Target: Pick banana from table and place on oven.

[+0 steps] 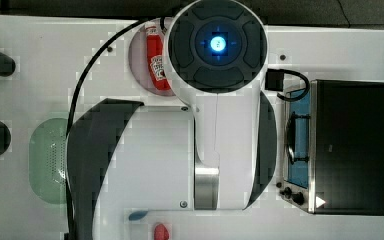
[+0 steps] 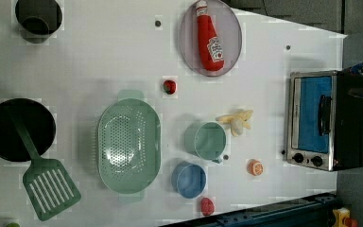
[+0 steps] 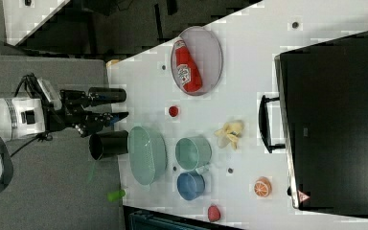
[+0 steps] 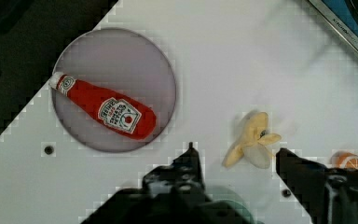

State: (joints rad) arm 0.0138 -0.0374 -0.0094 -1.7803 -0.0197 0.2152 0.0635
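Note:
The banana point(image 2: 237, 121) is a small pale-yellow peeled piece lying on the white table point(image 2: 99, 56), between the green cup point(image 2: 209, 140) and the oven point(image 2: 321, 120). I also see the banana point(image 3: 229, 132) in the right view, just off the oven's point(image 3: 335, 115) door handle. In the wrist view my gripper point(image 4: 237, 155) hangs open above the table, and the banana point(image 4: 251, 140) shows between its two dark fingers point(image 4: 191, 161). The oven's door is shut and its black top point(image 1: 352, 145) is bare. In the top view my arm covers the middle of the table.
A ketchup bottle point(image 2: 209, 38) lies on a grey plate point(image 2: 231, 33). A green colander point(image 2: 129, 144), a blue cup point(image 2: 189, 179), an orange slice point(image 2: 255, 167) and red fruits point(image 2: 169, 86) stand around the banana. A black pan point(image 2: 19, 127) and green spatula point(image 2: 47, 182) lie far off.

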